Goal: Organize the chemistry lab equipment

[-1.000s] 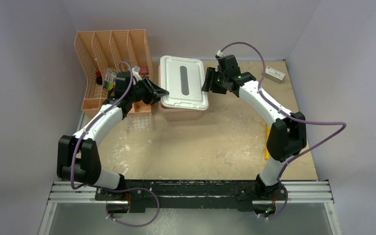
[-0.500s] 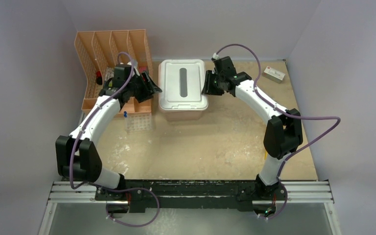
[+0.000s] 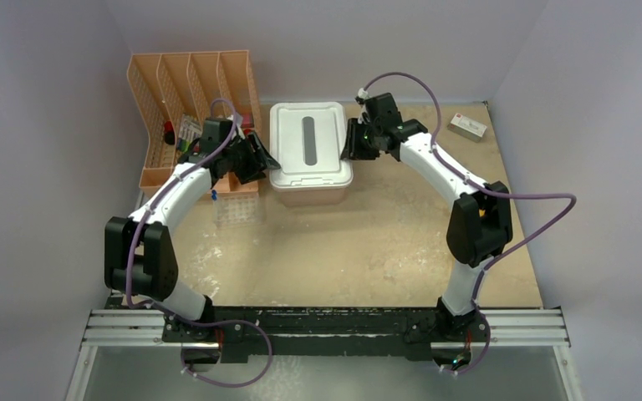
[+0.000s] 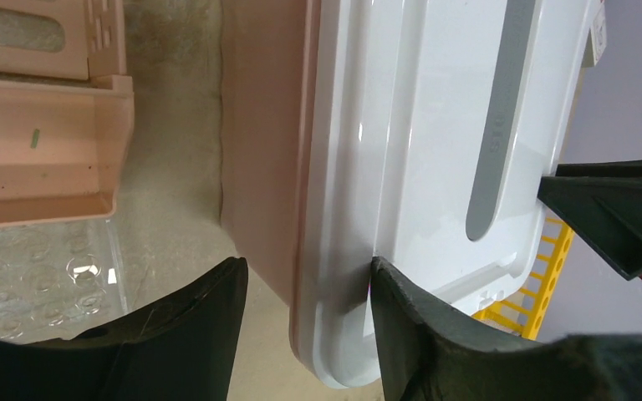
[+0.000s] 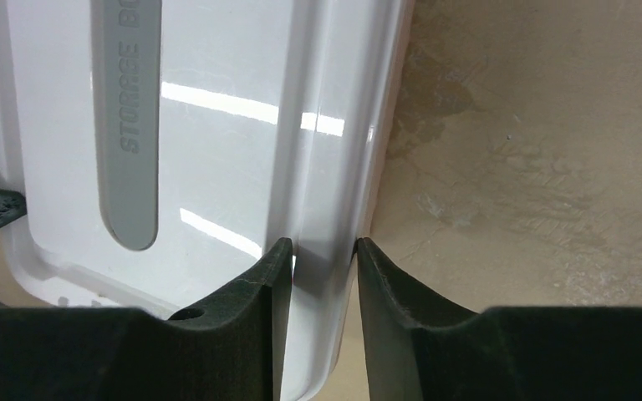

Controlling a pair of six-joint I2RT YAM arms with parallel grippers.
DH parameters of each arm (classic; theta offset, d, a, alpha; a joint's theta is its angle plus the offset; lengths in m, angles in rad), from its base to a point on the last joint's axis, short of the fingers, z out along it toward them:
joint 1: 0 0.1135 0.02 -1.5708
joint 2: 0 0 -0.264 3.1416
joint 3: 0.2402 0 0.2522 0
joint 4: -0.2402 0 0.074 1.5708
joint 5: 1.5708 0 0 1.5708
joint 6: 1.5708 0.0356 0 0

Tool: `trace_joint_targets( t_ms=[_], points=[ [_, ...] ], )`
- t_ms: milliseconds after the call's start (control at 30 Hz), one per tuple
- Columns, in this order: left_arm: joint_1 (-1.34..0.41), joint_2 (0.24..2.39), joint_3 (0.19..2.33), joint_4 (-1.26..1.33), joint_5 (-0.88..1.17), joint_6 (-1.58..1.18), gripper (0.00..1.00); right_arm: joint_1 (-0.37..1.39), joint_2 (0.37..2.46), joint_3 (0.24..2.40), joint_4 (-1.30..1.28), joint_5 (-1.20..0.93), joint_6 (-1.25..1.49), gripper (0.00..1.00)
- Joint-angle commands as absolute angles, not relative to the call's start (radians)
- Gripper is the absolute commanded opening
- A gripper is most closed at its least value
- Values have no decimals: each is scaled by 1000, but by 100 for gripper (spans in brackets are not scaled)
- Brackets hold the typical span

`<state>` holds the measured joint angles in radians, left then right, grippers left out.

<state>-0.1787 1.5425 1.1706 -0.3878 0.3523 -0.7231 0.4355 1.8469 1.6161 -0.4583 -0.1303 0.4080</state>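
Observation:
The white lid [image 3: 308,144] lies on the pink bin [image 3: 309,194]. My left gripper [image 3: 261,160] is open and straddles the lid's left rim [image 4: 334,251]; its right finger [image 4: 418,334] touches the lid's top and its left finger [image 4: 175,334] stands clear of the bin's wall. My right gripper [image 3: 353,142] is shut on the lid's right rim [image 5: 334,167]. A clear multi-hole tube tray [image 3: 238,209] lies left of the bin and shows in the left wrist view [image 4: 33,276]. A blue-capped tube [image 3: 215,196] lies beside it. A yellow holed rack [image 4: 543,276] shows past the lid.
The peach slotted organizer [image 3: 175,92] stands at the back left, close to my left arm, with small coloured items [image 3: 185,134] in it. A small white box [image 3: 468,125] lies at the back right. Walls close in on three sides.
The lid was askew over the bin and now sits square on it. My left gripper drew back left, then returned to the lid's left rim. My right gripper moved slightly left with the rim.

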Motion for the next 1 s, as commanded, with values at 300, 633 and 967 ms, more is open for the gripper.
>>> trace_joint_targets(
  t_ms=[300,633,967],
  points=[
    [-176,1544,1149,-403,246,-685,36,444,1845,1678,-429,-144,408,43],
    [-176,1540,1219,-471,163,-670,51,444,1870,1719,-540,-3,475,46],
    [-176,1475,1350,-469,206,-614,55,443,1808,1769,-541,-3,494,48]
  ],
)
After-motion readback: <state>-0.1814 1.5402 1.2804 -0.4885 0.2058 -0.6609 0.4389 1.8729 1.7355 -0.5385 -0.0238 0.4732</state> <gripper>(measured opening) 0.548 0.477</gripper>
